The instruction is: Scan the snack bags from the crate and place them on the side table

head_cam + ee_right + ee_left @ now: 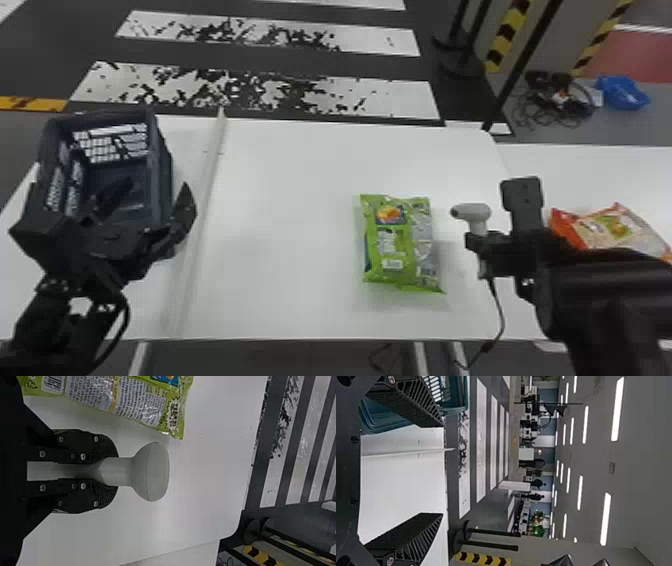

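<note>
Green snack bag [400, 240] laid flat on the white table [280, 200], right of centre, barcode side up. Scanner [470, 212] held just right of it by the right gripper [477, 241], jaws clenched around the handle; its cable [499, 310] is draped toward the near edge. Orange-and-white snack bag [617, 227] placed on the side table [580, 165] at far right, partly hidden by the right arm. Dark crate [162, 170] set at the table's left, to the left of a pale raised strip [214, 155]. Left gripper [158, 184] positioned over the crate's near end, jaws spread apart, nothing grasped.
</note>
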Controlling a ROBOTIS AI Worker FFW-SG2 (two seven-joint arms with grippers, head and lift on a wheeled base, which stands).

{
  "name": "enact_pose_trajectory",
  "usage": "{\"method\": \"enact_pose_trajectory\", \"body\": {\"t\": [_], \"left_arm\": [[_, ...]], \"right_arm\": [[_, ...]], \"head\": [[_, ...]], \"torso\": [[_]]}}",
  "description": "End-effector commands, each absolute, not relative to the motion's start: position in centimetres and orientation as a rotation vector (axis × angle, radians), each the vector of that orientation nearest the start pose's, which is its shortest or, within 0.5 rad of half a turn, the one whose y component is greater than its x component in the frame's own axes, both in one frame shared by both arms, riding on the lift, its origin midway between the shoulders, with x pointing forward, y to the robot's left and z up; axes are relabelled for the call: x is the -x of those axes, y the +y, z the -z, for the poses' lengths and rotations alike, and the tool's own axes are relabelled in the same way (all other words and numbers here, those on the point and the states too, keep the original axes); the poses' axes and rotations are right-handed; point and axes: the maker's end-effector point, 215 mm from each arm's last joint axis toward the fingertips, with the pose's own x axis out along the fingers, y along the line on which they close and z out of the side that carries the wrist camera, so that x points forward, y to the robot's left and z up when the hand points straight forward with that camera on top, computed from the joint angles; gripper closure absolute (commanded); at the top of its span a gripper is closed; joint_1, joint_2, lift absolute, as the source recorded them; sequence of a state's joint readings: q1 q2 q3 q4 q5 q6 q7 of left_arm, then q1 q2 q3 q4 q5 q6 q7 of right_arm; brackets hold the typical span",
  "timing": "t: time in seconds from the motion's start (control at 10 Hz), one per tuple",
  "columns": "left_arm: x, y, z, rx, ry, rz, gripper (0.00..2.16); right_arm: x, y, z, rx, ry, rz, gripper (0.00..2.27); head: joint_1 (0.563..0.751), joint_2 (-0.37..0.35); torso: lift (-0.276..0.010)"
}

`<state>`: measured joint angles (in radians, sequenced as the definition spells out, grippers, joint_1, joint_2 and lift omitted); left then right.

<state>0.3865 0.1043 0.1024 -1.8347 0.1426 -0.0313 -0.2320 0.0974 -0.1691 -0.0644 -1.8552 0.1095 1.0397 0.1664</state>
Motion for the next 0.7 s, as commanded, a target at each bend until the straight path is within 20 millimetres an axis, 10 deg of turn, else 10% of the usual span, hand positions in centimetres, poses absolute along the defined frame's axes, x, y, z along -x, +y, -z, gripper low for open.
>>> {"method": "enact_pose_trajectory", "body": {"t": [0.0, 0.6], "left_arm": [[-47.1, 25.7, 38.4, 0.020, 0.079, 0.162, 0.07], [-47.2, 25.5, 38.4, 0.017, 0.082, 0.168, 0.08]], "right_arm": [[-48.2, -33.7, 52.3, 0.165, 0.856, 0.026, 2.26], [-48.3, -35.7, 55.4, 0.185, 0.935, 0.047, 2.24]], "head": [[0.695, -0.090], [0.695, -0.113]], "torso": [[-0.050], [-0.050]]}}
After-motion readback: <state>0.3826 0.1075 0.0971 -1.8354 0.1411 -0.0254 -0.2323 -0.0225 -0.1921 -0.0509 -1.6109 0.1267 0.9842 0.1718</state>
